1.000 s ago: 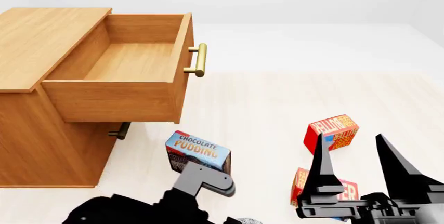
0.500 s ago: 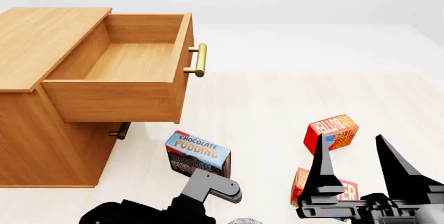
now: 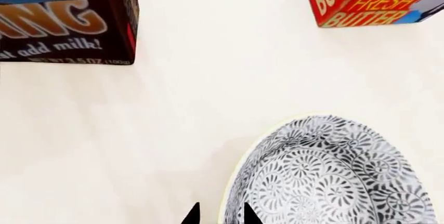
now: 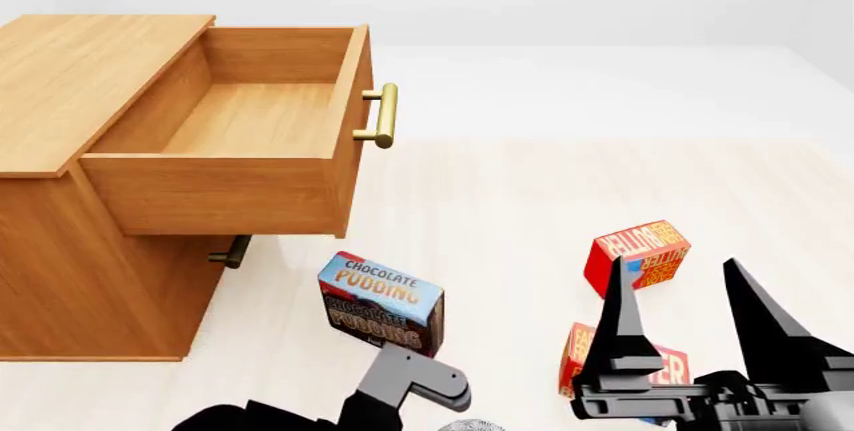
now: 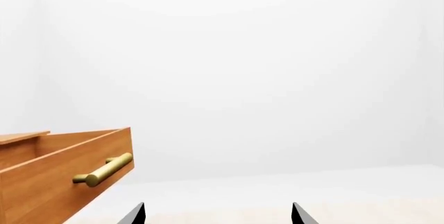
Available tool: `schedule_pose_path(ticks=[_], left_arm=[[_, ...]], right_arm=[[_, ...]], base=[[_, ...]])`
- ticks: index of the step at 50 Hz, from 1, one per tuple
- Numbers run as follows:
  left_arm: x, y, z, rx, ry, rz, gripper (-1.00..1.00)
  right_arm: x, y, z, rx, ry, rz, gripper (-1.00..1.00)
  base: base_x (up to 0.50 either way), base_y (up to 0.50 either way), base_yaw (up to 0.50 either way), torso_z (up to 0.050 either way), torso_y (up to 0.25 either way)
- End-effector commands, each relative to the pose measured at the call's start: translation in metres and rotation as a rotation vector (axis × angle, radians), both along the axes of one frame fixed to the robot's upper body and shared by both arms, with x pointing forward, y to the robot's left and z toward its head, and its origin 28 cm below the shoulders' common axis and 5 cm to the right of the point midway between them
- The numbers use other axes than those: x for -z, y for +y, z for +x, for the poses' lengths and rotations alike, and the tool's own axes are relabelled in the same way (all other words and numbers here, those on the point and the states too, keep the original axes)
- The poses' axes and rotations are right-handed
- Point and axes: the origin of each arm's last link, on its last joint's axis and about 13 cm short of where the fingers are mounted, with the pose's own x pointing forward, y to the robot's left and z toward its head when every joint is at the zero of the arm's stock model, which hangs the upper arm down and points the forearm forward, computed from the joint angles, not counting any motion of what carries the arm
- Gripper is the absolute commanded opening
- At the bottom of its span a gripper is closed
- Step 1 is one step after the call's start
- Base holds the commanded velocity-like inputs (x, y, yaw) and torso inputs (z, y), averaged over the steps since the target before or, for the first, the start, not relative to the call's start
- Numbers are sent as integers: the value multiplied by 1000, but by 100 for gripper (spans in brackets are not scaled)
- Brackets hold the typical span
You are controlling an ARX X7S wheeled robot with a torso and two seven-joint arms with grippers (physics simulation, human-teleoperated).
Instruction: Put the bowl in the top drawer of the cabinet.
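Observation:
The bowl [image 3: 326, 177], white with a fine grey-blue floral pattern, sits on the pale floor; only a sliver of the bowl [image 4: 467, 425] shows at the head view's bottom edge. My left gripper [image 3: 220, 214] is open a little. One tip is outside the bowl's rim and one inside, with small gaps on both sides. The cabinet [image 4: 94, 71] stands at the left with its top drawer [image 4: 254, 116] pulled out and empty. The right gripper [image 4: 674, 263] is wide open and holds nothing. It points up, well right of the drawer [image 5: 69, 172].
A chocolate pudding box [image 4: 380, 301] stands just ahead of the left arm, near the bowl. Two red butter boxes [image 4: 638, 254] [image 4: 581, 351] lie to the right. The lower drawer's handle [image 4: 230, 251] shows under the open drawer. The top drawer's brass handle [image 4: 378, 116] sticks out.
My left arm has moved down and to the right, toward the bowl. The right arm, the drawer and the boxes have not moved.

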Motion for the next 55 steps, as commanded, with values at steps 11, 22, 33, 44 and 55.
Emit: schedule_pose_path(ticks=[11,22,33,44,55], left_arm=[[1,2,0,-2,-15,-1,-100],[-6,4,0,-8,-50,-26,-100],[-29,8,0,-16,-117,-70,-100],[-55,10,-3,-13,-204,-88,-100],[-84,12,-13,4,-292,-93,-100]], right_arm=[[-1,0,0,-3,-6,5,100],[0,1,0,-5,-5,4,100],[1,1,1,-4,-4,4,100],[1,1,0,-4,-4,3,100],[1,1,1,-5,-3,3,100]], base=[[0,0,0,0,0],[0,0,0,0,0],[0,0,0,0,0],[0,0,0,0,0],[0,0,0,0,1]])
